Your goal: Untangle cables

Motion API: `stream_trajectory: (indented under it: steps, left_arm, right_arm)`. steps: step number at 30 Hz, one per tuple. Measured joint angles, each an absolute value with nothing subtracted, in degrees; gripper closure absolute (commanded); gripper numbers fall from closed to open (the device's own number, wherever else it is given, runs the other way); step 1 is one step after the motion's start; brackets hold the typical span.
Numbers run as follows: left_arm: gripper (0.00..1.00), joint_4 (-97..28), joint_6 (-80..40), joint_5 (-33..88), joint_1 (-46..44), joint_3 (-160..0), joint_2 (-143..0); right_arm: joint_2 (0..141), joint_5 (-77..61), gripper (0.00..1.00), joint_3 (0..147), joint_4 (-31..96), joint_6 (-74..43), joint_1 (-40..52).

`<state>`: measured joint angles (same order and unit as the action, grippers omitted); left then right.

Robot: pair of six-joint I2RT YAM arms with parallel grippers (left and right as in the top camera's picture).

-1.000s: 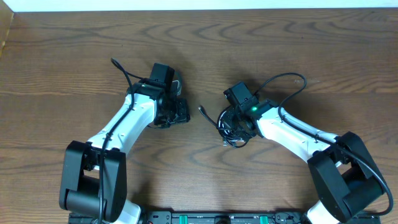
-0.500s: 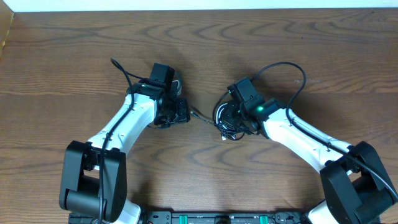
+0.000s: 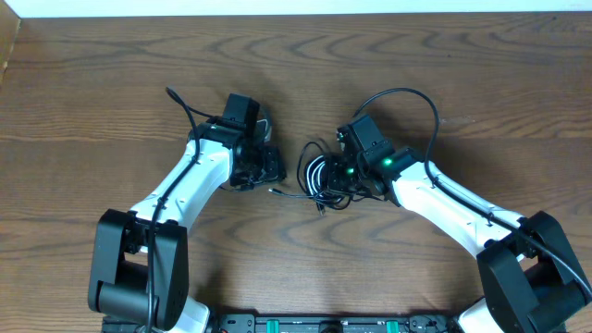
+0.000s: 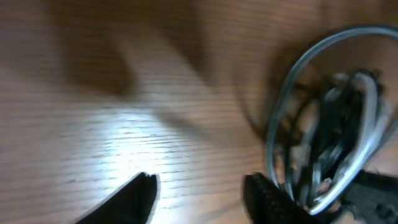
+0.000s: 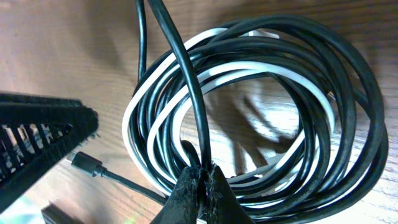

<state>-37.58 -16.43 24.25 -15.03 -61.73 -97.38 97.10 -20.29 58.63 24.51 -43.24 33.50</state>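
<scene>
The cables (image 3: 321, 176) lie as one tangled coil of black cords and one white cord between my two arms. In the right wrist view the coil (image 5: 261, 106) fills the frame. My right gripper (image 5: 202, 182) is shut on a single black strand (image 5: 180, 74) that crosses the coil. A long black loop (image 3: 407, 92) arcs up and away from the bundle. A small plug end (image 3: 274, 191) lies just left of the coil. My left gripper (image 4: 202, 186) is open over bare wood, nothing between its fingers (image 4: 264, 196). The coil (image 4: 329, 124) sits just to its right.
Brown wooden table (image 3: 305, 250) all around. A thicker black cord (image 3: 180, 104) trails from the left arm toward the upper left. The left gripper's ribbed finger (image 5: 37, 137) shows at the left edge of the right wrist view, close to the coil.
The right gripper has dragged the coil left, toward the left gripper. The plug end slid left and down. The left gripper's jaws have spread wider. The long loop swung upward.
</scene>
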Motion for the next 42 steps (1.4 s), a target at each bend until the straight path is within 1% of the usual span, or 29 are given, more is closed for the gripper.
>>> stream_trajectory:
  steps: [3, 6, 10, 18, 19, 20, 21, 27, 30, 32, 33, 34, 35, 37, 42]
  left_arm:
    - [0.30, -37.2, -13.6, 29.2, -15.0, -61.7, -97.4]
    - [0.27, -37.2, -10.2, 34.2, -15.0, -61.7, -97.4]
    - [0.27, -37.1, -7.3, 38.7, -15.0, -61.7, -97.4]
    - [0.28, -37.1, -5.8, 40.9, -15.0, -61.7, -97.4]
    - [0.33, -37.0, -5.7, 41.1, -15.0, -61.7, -97.4]
    - [0.35, -37.0, -5.7, 41.1, -15.0, -61.7, -97.4]
    - [0.41, -37.0, -5.7, 41.3, -15.0, -61.7, -97.4]
    - [0.44, -36.8, -5.3, 41.7, -15.0, -61.7, -97.4]
    - [0.51, -36.8, -5.3, 41.7, -15.0, -61.7, -97.4]
    - [0.58, -36.7, -5.2, 41.7, -15.0, -61.7, -97.4]
    - [0.60, -36.6, -5.2, 41.8, -15.0, -61.7, -97.4]
    - [0.64, -36.6, -5.3, 41.9, -15.0, -61.7, -97.4]
    - [0.66, -36.6, -5.2, 41.9, -15.0, -61.7, -97.4]
    - [0.72, -36.4, -5.1, 42.0, -15.0, -61.7, -97.4]
    - [0.92, -36.2, -4.7, 42.0, -15.0, -61.7, -97.4]
  right_arm:
    - [97.1, -20.9, 0.99, 58.6, 24.1, -42.7, 33.5]
    - [97.1, -21.1, 0.99, 58.6, 23.9, -43.0, 33.5]
    - [97.1, -22.1, 0.99, 58.6, 23.5, -44.9, 33.3]
    - [97.1, -28.3, 0.99, 58.6, 21.7, -47.2, 30.6]
    - [97.1, -29.1, 0.99, 58.6, 21.5, -47.4, 30.2]
    - [97.1, -29.6, 0.99, 58.6, 21.5, -47.5, 29.9]
    - [97.1, -30.2, 0.99, 58.6, 21.4, -47.7, 29.6]
    - [97.1, -33.3, 0.99, 58.6, 19.8, -48.6, 29.3]
    - [97.1, -35.2, 0.99, 58.6, 19.1, -48.8, 29.3]
    - [97.1, -36.0, 0.99, 58.6, 19.0, -49.0, 29.3]
    - [97.1, -36.3, 0.99, 58.6, 19.0, -49.1, 29.3]
    - [97.1, -36.5, 0.99, 58.6, 19.0, -49.2, 29.3]
    - [97.1, -36.6, 0.99, 58.6, 19.0, -49.2, 29.3]
    - [97.1, -36.9, 0.99, 58.6, 19.0, -49.3, 29.3]
    - [97.1, -37.3, 0.99, 58.6, 19.0, -49.3, 29.3]
